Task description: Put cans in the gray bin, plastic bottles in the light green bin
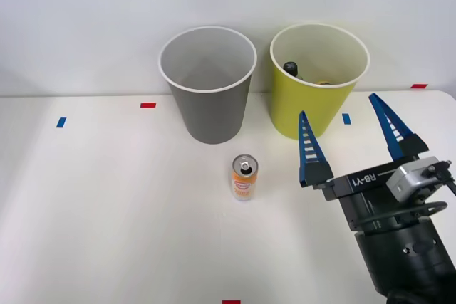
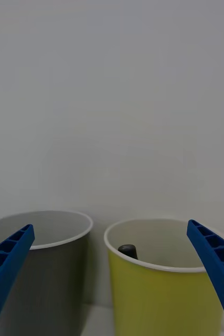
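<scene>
Bins, two: the gray bin (image 1: 207, 87) and the light green bin (image 1: 318, 80), upright, side by side at the table's (image 1: 107, 211) far edge, gray to the left. A dark bottle top (image 2: 127, 250) shows inside the green one.

Cans, one: an orange-and-white can (image 1: 244, 177), upright, near the gray bin's front.

Grippers, one: my right gripper (image 1: 347, 137), fingers spread wide, holding nothing, right of the can.

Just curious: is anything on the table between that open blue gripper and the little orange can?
No. In the front view, bare white table separates the gripper from the can.
</scene>
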`<action>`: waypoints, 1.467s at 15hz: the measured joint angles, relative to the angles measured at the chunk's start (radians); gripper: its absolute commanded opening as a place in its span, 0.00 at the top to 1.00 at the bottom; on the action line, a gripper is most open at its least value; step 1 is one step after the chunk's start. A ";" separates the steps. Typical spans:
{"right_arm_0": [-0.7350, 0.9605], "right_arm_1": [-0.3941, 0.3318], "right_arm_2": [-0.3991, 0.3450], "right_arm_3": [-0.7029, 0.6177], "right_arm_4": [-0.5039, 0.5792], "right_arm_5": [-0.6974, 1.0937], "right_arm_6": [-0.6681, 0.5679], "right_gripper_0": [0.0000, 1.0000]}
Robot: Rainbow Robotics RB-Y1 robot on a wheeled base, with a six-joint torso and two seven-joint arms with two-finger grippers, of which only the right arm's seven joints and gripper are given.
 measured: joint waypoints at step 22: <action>0.265 0.098 -0.098 0.294 0.235 -0.211 -0.067 0.00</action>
